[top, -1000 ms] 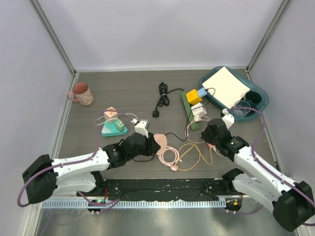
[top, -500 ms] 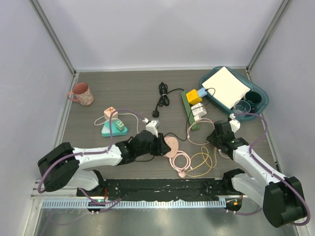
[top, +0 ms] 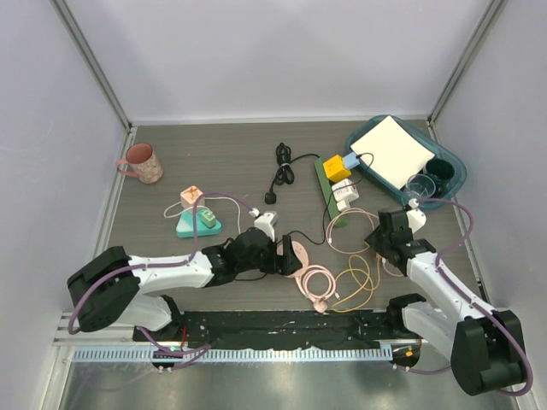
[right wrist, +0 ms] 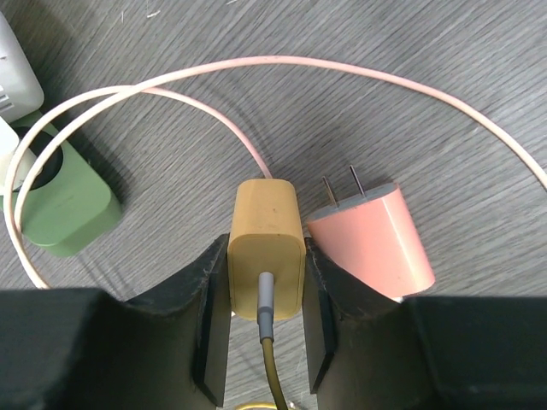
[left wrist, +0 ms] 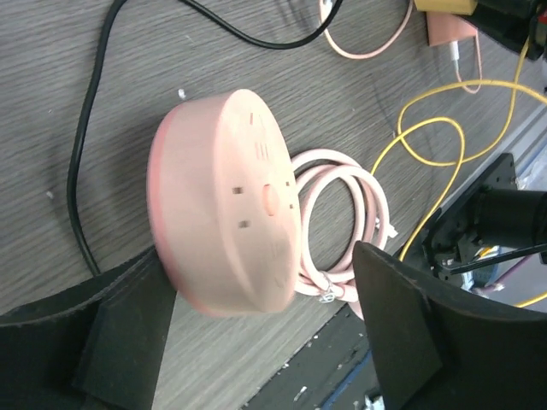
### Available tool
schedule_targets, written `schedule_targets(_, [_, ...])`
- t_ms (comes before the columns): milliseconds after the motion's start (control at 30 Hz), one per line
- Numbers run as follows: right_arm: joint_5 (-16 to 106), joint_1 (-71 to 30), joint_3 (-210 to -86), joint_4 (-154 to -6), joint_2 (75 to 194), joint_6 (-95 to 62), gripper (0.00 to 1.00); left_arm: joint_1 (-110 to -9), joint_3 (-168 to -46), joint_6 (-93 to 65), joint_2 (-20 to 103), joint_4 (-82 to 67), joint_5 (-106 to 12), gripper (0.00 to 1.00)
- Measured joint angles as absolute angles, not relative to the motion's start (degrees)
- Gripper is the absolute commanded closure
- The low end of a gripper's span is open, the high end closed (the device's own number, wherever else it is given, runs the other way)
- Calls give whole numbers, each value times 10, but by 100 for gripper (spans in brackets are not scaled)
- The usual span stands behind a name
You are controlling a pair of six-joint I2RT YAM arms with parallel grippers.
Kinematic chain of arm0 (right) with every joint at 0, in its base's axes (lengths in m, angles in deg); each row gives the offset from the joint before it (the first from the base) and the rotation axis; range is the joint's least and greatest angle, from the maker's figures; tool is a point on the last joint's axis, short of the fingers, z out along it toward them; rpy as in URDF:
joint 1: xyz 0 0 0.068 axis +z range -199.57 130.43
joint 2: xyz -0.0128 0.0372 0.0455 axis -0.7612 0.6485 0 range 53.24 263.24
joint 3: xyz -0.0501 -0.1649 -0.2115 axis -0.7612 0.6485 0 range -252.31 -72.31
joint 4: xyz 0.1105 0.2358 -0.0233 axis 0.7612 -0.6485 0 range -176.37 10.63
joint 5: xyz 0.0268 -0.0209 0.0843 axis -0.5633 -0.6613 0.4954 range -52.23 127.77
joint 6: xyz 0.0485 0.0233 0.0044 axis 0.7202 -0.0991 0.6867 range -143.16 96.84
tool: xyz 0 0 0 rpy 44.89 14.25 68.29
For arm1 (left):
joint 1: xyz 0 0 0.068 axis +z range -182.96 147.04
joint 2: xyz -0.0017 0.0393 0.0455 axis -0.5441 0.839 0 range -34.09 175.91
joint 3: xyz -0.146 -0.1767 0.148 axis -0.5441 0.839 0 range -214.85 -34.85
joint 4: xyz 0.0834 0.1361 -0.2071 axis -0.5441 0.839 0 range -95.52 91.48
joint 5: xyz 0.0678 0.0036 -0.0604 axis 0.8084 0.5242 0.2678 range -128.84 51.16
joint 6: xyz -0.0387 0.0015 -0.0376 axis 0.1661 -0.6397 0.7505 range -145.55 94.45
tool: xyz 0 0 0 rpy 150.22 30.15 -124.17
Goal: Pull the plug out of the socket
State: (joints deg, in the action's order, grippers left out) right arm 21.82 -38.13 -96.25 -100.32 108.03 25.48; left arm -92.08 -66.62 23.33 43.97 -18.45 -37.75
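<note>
The mustard plug (right wrist: 266, 222) is clear of the round pink socket (left wrist: 231, 205) and well apart from it, at the near right of the table (right wrist: 427, 102). The right gripper (right wrist: 266, 256) is clamped on the plug's two sides, with the yellow cable (right wrist: 273, 367) leaving its near end. A pink plug (right wrist: 372, 235) lies flat just right of it, two prongs pointing far. The green power strip (right wrist: 68, 205) ends to the far left. The socket sits mid-table, tilted up on its edge. The left gripper (left wrist: 261, 273) is spread wide around it, one finger against it and the other apart. A coiled pink cable (left wrist: 382, 213) lies right of it
</note>
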Motion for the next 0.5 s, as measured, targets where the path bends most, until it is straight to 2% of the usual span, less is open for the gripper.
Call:
schedule_targets(67, [221, -381, -963, -1013, 1072, 252, 47, -921, -669, 228, 421, -154, -365, 3])
schedule_targets(133, [219, -381, -968, -1025, 1059, 250, 42, -921, -678, 222, 401, -124, -348, 0])
schedule_targets(500, [185, -382, -1050, -1124, 1027, 250, 16, -921, -727, 216, 270, 16, -243, 0])
